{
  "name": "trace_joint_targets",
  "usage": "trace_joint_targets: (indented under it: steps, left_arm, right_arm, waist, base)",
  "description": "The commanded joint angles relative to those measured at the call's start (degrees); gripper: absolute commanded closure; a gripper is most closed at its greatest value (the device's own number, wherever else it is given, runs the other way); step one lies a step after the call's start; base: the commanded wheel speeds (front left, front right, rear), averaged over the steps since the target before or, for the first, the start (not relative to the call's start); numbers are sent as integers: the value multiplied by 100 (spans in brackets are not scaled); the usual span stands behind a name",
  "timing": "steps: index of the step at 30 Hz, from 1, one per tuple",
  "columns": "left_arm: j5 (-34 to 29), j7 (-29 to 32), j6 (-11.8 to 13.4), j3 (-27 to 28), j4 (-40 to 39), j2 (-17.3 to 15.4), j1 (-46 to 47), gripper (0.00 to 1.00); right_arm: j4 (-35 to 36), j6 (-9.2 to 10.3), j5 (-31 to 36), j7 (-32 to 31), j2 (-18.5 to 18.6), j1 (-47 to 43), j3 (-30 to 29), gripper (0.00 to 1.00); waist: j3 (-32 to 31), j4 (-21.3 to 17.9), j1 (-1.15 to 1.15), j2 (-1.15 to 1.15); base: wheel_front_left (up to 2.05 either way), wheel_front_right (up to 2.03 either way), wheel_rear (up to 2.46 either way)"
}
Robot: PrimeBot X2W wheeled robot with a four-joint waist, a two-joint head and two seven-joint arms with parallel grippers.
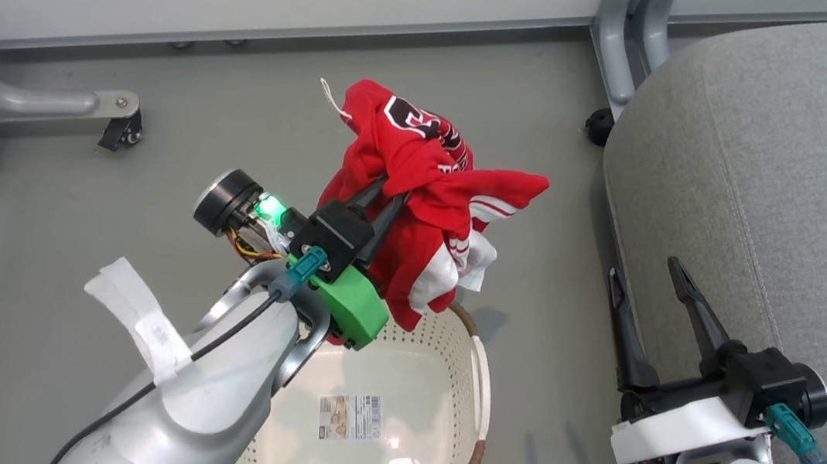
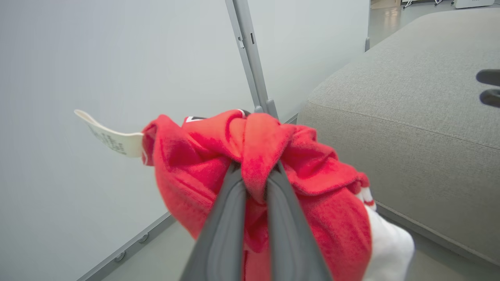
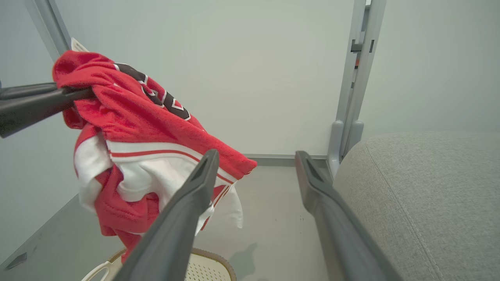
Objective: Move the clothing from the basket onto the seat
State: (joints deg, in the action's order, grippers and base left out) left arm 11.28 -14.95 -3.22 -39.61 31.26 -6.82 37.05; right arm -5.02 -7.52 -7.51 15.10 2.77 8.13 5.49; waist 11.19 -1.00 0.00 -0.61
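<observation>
1. The jersey (image 1: 426, 187) is red and bunched into a crumpled bundle. It has white stripes and trim, and a black-and-white emblem shows on its upper fold. A white inner part hangs out at the lower end, and a small white tag (image 2: 111, 136) sticks out of the bundle's top edge.
2. Its fabric looks soft and slightly fuzzy and falls in loose, thick folds. The basket (image 1: 477, 395) is an oval of cream-white perforated plastic. It has a brown woven-look rim, a white side handle and a sticker (image 1: 349, 417) on its bottom. The seat (image 1: 781, 149) is a large grey cushion in woven upholstery, with a rounded edge and a stitched seam.
3. The left hand (image 1: 394, 192) has its two dark fingers pinched almost together on a fold of the jersey. That fold bulges over the fingertips, and the rest of the cloth drapes below the hand and to its right.
4. The jersey hangs in the air from this hand, over the basket's far rim and apart from the seat. The basket stands on the grey floor (image 1: 148, 233) beneath the left hand.
5. The right hand (image 1: 644, 268) has its fingers spread wide with nothing between them. It is just beside the seat's rounded edge, and the jersey hangs to its left, apart from it.
</observation>
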Motion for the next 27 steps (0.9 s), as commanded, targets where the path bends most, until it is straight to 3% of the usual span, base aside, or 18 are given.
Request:
trace_joint_targets:
  steps: [1, 16, 27]
  left_arm:
    - [18, -36, 51, 66, -148, -28, -53, 100]
    - [-94, -37, 80, 211, -878, 52, 85, 100]
    - [-127, -36, 122, 157, -891, -26, 76, 100]
  right_arm:
    - [-12, 6, -18, 10, 22, -116, 1, 0]
    - [96, 6, -175, 10, 22, -430, 41, 0]
    - [883, 6, -469, 10, 20, -310, 392, 0]
  waist:
    - [-273, 85, 0, 61]
    - [-701, 117, 0, 61]
    - [-637, 61, 0, 61]
  base:
    - [0, 0, 0]
    - [0, 0, 0]
    - [0, 0, 0]
